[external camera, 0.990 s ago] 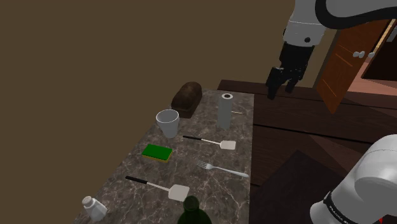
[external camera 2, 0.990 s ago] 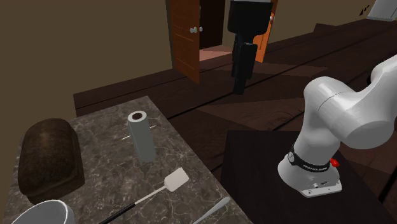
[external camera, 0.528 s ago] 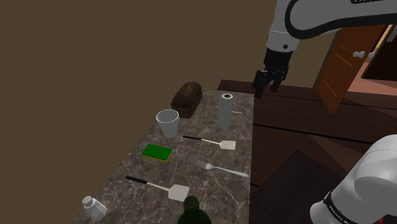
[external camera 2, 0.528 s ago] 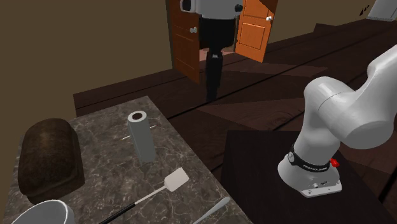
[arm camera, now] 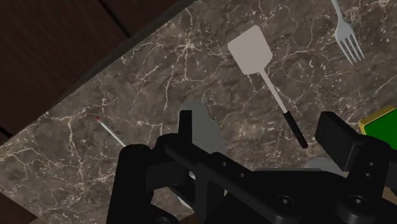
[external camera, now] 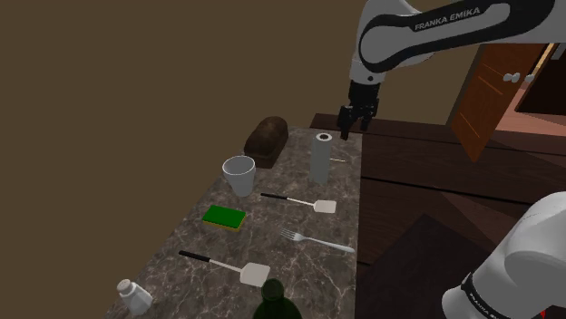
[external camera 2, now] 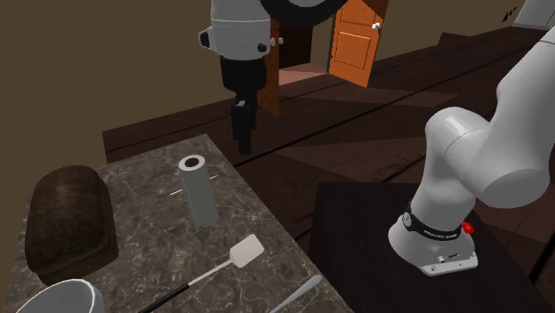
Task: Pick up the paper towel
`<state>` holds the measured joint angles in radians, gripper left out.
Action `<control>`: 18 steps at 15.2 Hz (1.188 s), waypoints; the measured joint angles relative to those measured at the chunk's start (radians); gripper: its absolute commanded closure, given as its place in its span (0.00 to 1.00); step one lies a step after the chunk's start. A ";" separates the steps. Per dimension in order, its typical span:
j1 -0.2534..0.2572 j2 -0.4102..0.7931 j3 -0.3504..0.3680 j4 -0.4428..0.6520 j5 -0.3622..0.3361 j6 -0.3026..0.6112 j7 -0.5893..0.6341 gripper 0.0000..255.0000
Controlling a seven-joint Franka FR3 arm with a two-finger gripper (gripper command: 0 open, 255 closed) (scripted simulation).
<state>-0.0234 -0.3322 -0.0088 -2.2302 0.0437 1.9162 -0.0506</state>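
Marble counter (external camera: 308,272) | my arm arched, gripper (external camera: 347,125) pointing down over upright paper towel roll (external camera: 322,159) | fingers apart, empty

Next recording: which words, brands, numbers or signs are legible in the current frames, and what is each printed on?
"FRANKA EMIKA": pale letters on the dark band along the white upper arm link, in the shoulder view.
Dark band round the arm's base joint: pale lettering, too small to read in the second exterior view. The same goes for it in the shoulder view.
Grey upright paper towel roll: no lettering to be seen on it.
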 measured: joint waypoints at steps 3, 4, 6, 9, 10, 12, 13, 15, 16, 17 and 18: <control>-0.004 0.112 -0.013 0.068 -0.006 0.038 -0.041 0.00; -0.005 0.149 -0.017 0.096 -0.007 0.047 -0.054 0.00; -0.005 0.228 -0.020 0.157 -0.007 0.062 -0.074 0.00; -0.006 0.350 -0.023 0.252 -0.007 0.085 -0.105 0.00; -0.008 0.379 -0.025 0.278 -0.007 0.086 -0.113 0.00; -0.009 0.404 -0.025 0.283 -0.007 0.104 -0.120 0.00; -0.010 0.410 -0.026 0.277 -0.006 0.116 -0.124 0.00; -0.008 0.418 -0.025 0.261 -0.006 0.141 -0.122 0.00; -0.009 0.422 -0.025 0.251 -0.005 0.155 -0.124 0.00; -0.008 0.429 -0.025 0.239 -0.005 0.174 -0.124 0.00; -0.009 0.434 -0.025 0.237 -0.004 0.180 -0.125 0.00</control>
<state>-0.0322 0.1017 -0.0338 -1.9935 0.0392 2.0966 -0.1756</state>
